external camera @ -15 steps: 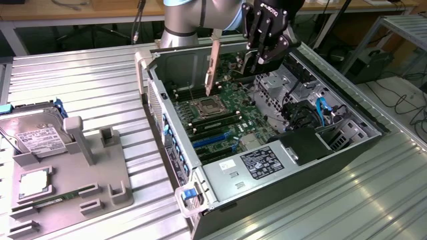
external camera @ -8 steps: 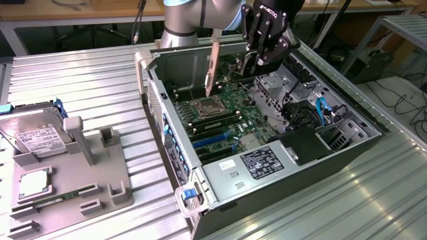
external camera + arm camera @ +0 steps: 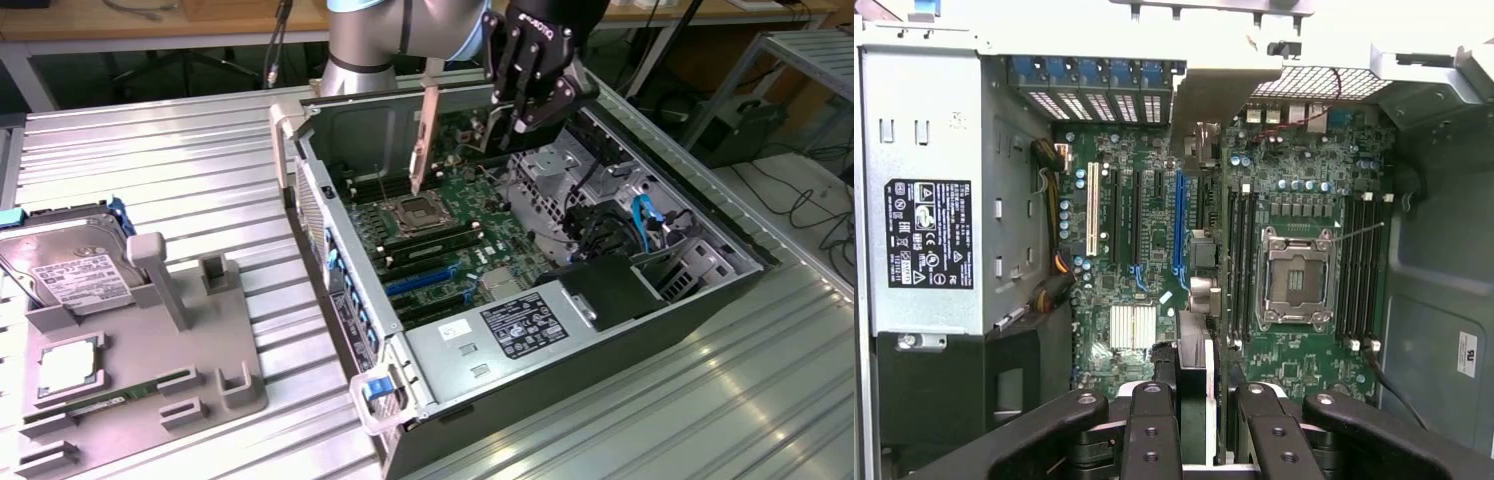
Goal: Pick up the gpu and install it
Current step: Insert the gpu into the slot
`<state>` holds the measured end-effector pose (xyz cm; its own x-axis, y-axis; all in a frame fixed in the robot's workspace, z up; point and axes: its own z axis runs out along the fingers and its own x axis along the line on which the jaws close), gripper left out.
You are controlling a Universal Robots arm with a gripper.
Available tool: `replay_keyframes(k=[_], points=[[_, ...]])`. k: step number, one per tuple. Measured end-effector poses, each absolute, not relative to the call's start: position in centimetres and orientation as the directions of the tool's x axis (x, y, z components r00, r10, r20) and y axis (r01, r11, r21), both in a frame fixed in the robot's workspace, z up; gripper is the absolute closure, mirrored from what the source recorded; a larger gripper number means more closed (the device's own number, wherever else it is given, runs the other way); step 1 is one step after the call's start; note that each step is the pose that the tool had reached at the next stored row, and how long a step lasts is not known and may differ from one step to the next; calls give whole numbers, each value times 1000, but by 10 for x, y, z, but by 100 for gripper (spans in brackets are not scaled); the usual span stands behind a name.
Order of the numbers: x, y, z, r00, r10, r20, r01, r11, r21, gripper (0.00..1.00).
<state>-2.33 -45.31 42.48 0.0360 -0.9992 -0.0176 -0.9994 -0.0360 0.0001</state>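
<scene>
Gripper point(image 3: 523, 118) jaws clamped on the gpu point(image 3: 424, 135), held edge-down above the open computer case point(image 3: 641, 330), probably to line up with a motherboard point(image 3: 1154, 250) slot.

Black gripper point(image 3: 523, 105); under it a green motherboard point(image 3: 1154, 260) with blue and white slots. Nearby, silver power supply point(image 3: 939, 190) bearing a black label point(image 3: 928, 233).
</scene>
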Motion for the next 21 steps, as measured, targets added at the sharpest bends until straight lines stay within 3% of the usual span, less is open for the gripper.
replay_keyframes(k=[21], points=[[-23,-453,416,39,-999,-17,-999,-39,0,73]])
